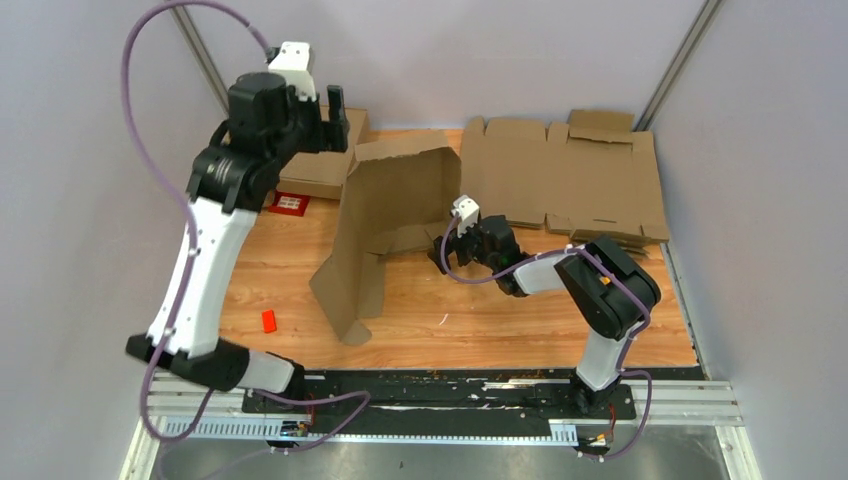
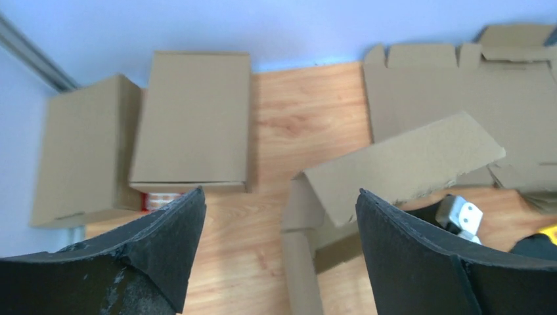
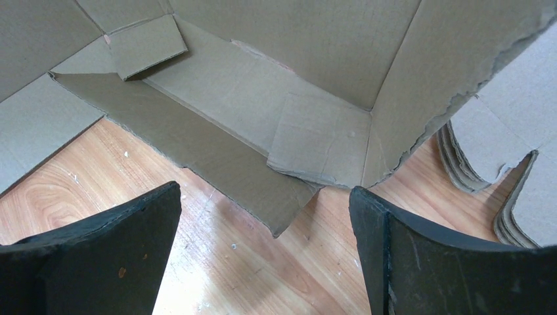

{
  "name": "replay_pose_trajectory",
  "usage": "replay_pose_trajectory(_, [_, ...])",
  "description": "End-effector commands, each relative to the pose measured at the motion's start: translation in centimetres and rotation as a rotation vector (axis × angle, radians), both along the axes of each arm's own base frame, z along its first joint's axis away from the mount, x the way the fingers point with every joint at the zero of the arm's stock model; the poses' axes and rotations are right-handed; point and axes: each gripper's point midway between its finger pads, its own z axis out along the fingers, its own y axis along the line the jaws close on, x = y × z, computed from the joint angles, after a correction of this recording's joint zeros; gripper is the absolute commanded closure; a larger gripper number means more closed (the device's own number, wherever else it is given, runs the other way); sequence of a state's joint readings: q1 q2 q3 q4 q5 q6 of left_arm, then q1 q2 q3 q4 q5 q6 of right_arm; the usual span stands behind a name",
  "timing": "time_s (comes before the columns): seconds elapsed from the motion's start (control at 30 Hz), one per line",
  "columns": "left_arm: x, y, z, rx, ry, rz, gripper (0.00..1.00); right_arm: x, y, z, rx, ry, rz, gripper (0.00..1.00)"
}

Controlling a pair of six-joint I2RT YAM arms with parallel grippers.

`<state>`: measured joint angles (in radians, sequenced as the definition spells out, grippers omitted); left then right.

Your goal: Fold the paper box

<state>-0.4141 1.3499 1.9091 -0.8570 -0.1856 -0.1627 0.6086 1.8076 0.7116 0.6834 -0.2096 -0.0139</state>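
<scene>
Right end effector (image 3: pixel 264 197) hovers low just right of the paper box (image 1: pixel 385 215), jaws spread and empty. It points into the box's open side, I judge to press a flap home. Half raised on the desk (image 1: pixel 480 330) with its walls leaning, the box holds nothing. Left end effector (image 2: pixel 279 197), also wide open and empty, hangs high beyond the box's far left corner, apart from it. Two closed cartons (image 2: pixel 190 118) lie behind the box to the left. I cannot see their contents.
</scene>
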Motion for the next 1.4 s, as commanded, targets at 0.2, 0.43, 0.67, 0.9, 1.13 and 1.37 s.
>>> replay_pose_trajectory(0.2, [13.2,-0.4,-5.5,-0.374,0.243,-0.114,0.37,0.1,0.5,2.2,0.012,-0.057,0.023,0.0])
replay_pose_trajectory(0.43, [17.5,-3.5,-13.6,-0.582,0.453,-0.266,0.63,0.3,0.7,1.9,-0.004,-0.057,0.034,0.0])
replay_pose_trajectory(0.67, [19.6,-6.5,-19.3,-0.738,0.581,-0.395,0.95,0.5,1.0,1.5,-0.02,-0.05,0.05,0.0])
replay_pose_trajectory(0.9, [17.6,-11.1,-25.2,-0.676,0.727,-0.465,1.0,1.4,1.1,1.0,-0.027,-0.045,0.026,0.0])
replay_pose_trajectory(1.13, [15.8,-11.5,-28.2,-0.637,0.782,-0.457,1.0,1.2,-0.1,1.7,0.017,-0.063,0.008,0.0])
replay_pose_trajectory(1.37, [14.6,-12.8,-30.0,-0.597,0.82,-0.472,1.0,1.1,-1.8,1.9,0.031,-0.069,-0.019,0.0])
